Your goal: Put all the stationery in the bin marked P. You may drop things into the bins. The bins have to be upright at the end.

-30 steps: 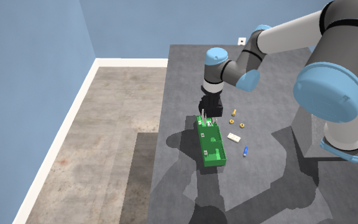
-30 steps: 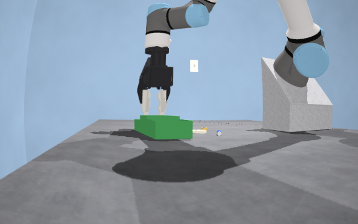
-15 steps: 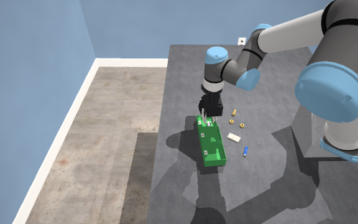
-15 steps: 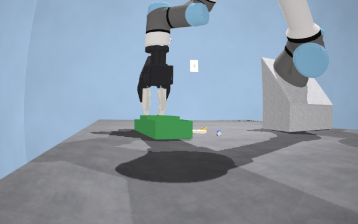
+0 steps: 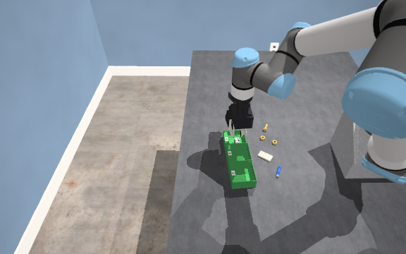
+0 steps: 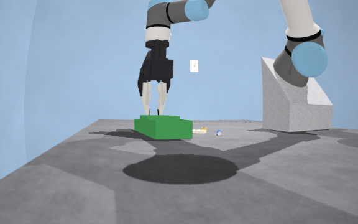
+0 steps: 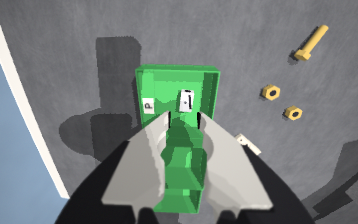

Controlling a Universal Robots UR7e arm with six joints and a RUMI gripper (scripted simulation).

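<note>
black two-jaw gripper with pale fingers [image 5: 237, 132] [image 6: 153, 112] above green three-compartment box [image 5: 243, 185] [image 6: 174, 129] [image 7: 215, 94], fingers slightly apart, nothing between, small white block with black marks [image 5: 237, 140] [image 7: 186, 101] in P compartment, blue cylindrical item [image 5: 278, 171] [image 6: 219, 133] on grey desk [image 5: 210, 88] [image 6: 179, 202] [image 7: 255, 30]

Green bin walls [image 5: 244, 185] [image 6: 174, 129] [image 7: 210, 95] flank tool [image 5: 238, 135] [image 6: 153, 113] [image 7: 183, 112] — open gap between walls and domino [image 5: 265, 156] [image 6: 199, 131] [image 7: 248, 144].

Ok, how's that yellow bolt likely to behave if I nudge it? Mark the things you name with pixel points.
The yellow bolt [image 5: 266, 127] [image 7: 314, 42] looks rigid, probably solid metal. Lying on its side, it may swing in an arc, since its head is wider than its shank. The head's flat faces should check free rolling.
</note>
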